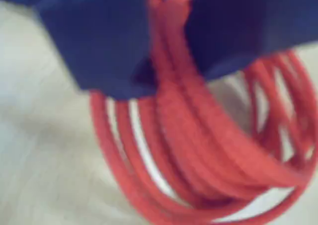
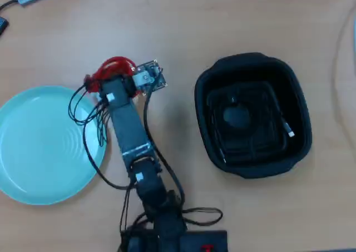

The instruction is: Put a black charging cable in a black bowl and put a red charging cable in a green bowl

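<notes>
The dark blue plastic gripper [image 1: 166, 41] is clenched on the bright red coiled charging cable [image 1: 198, 150], hanging clear of the wooden table [image 2: 183, 29]. The shallow mint-green round bowl [image 2: 33, 168] lies just to the gripper's lower left in the overhead view — a short swing away.

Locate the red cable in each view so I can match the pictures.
Wrist view: red cable fills the centre and lower right, its coil hanging from the blue end effector.
Overhead view: upper left of centre, at the arm's tip, just above and right of the green bowl.
Shared landmark: the light wooden table.
</notes>
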Robot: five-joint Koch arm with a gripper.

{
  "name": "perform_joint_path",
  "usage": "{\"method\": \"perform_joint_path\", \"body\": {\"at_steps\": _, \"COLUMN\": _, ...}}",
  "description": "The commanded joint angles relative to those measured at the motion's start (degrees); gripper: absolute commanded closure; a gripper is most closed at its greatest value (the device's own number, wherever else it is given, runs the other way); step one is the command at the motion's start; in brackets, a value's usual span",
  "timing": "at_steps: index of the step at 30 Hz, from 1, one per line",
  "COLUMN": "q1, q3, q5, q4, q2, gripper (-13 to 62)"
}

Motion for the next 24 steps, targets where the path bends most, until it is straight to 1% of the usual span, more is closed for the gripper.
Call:
{"method": "perform_joint_path", "body": {"at_steps": 1, "q1": 1.1, "q3": -3.4, "q5": 0.1, "q4": -3.4, "q2": 8.3, "gripper": 55.5}}
{"method": "perform_joint_path", "body": {"at_steps": 20, "q1": 1.2, "q3": -3.3, "q5": 0.1, "q4": -4.7, "q2": 26.1, "gripper": 55.5}}
{"method": "perform_joint_path", "body": {"at_steps": 24, "q1": 1.1, "q3": -2.6, "q5": 0.0, "q4": -4.6, "q2": 26.9, "gripper": 55.5}}
